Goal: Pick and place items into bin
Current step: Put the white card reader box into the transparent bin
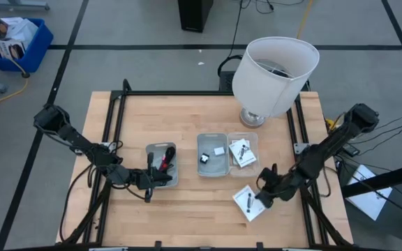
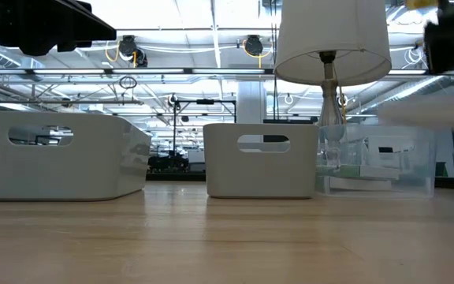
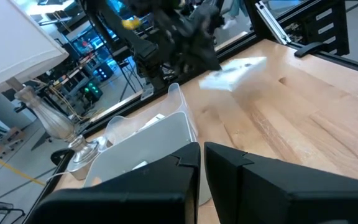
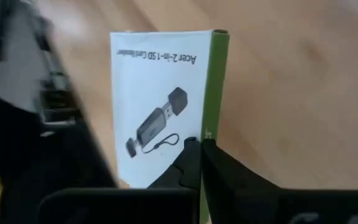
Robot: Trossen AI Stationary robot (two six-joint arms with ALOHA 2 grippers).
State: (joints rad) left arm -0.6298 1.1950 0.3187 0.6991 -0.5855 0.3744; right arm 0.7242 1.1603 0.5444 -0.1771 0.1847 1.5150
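A white card (image 4: 160, 93) printed with a black card reader, one edge green, is in my right gripper (image 4: 197, 144), which is shut on it near the table's front right (image 1: 260, 199). In the low view the card is a blur (image 2: 432, 114) above the tabletop. Two more cards (image 1: 241, 152) lie in the clear bin (image 1: 243, 136). A tiny white block (image 1: 219, 150) and a tiny black block (image 1: 204, 159) lie in the middle grey bin (image 1: 213, 136). The red cable (image 1: 165, 162) lies in the left grey bin (image 1: 161, 148). My left gripper (image 3: 201, 155) is shut and empty at that bin's near end (image 1: 163, 178). My right gripper pinches the card between its two fingers (image 4: 191, 163) at one long edge, the green side (image 4: 182, 132). The fingers slant down from the table's right. The card sticks out ahead of the fingers, tilted and lifted off the table.
A big white lampshade on a glass lamp base (image 1: 274, 73) stands at the table's far right, just behind the clear bin. A black frame rail (image 1: 187, 93) runs round the tabletop. Bare wood lies along the near edge, in front of the bins.
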